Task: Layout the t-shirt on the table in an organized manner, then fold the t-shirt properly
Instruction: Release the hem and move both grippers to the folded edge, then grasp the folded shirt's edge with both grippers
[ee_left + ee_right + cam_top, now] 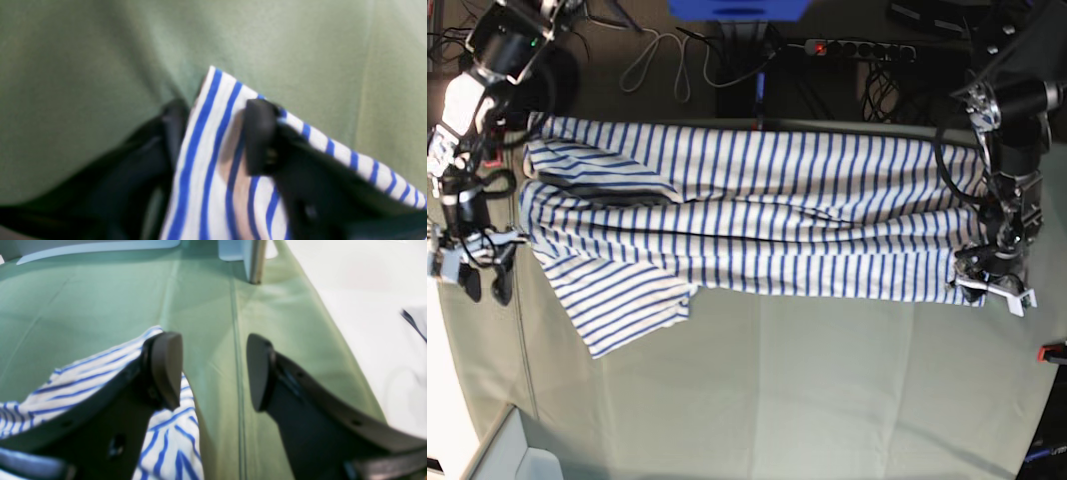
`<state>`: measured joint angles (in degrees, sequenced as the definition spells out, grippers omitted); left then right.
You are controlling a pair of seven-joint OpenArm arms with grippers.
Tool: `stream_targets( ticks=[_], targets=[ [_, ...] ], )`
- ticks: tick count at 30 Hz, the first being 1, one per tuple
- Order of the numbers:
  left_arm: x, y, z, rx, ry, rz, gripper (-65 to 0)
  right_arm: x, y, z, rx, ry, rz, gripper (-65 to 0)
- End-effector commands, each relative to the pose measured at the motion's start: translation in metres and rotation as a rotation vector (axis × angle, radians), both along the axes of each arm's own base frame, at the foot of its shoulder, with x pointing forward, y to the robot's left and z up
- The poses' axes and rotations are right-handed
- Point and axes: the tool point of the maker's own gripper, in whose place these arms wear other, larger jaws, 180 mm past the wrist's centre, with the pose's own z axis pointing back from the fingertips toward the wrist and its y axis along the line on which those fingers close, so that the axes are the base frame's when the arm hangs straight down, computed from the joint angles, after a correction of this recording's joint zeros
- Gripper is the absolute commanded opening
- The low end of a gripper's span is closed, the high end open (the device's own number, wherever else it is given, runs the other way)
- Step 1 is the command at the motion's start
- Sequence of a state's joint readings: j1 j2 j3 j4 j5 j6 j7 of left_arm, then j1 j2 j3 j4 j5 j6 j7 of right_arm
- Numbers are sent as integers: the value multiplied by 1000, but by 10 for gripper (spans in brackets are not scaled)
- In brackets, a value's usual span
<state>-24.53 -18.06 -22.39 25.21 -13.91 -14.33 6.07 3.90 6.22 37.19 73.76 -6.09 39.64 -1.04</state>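
The white, blue-striped t-shirt (757,210) lies spread lengthwise across the green table (827,380), with one sleeve (622,300) fanned toward the front. My left gripper (987,280) sits at the shirt's hem corner on the right. In the left wrist view that corner (206,150) rises between the two black fingers of the left gripper (217,110), and both touch the fabric. They do not clamp it yet. My right gripper (482,280) hangs open by the shoulder end. Its fingers (166,370) stand apart over bare table (206,306), with shirt fabric (83,373) beside and under the left one.
Cables and a power strip (857,47) lie beyond the far edge. A red clamp (1052,352) marks the right edge. A white bin (517,455) sits at the front left corner. In the right wrist view, a metal post (255,260) stands ahead and a white surface (367,306) borders the cloth.
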Motion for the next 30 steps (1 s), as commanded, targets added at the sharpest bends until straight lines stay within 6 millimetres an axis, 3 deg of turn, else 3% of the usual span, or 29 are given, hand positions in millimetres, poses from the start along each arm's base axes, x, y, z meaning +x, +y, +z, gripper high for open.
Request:
stream_targets(
  ticks=[1, 3, 6, 10, 13, 16, 30],
  targets=[
    [13, 2, 14, 2, -29, -9, -462, 22, 4, 16, -21, -33, 28, -331],
    [13, 2, 14, 2, -31, -9, -505, 38, 10, -3, -31, 61, 49, -331],
    [14, 2, 15, 2, -33, -11, -514, 61, 19, -23, -9, 137, 72, -331],
    [11, 5, 14, 6, -28, -9, -515, 69, 14, -44, 0, 219, 87, -331],
    [10, 6, 13, 9, -25, -7, -545, 65, 14, -51, 2, 242, 90, -331],
    [10, 6, 13, 9, -25, -7, -650, 52, 6, -61, -11, 269, 88, -331],
    [10, 4, 12, 5, -24, -8, -649, 18, 5, -89, -13, 348, 87, -331]
  ],
)
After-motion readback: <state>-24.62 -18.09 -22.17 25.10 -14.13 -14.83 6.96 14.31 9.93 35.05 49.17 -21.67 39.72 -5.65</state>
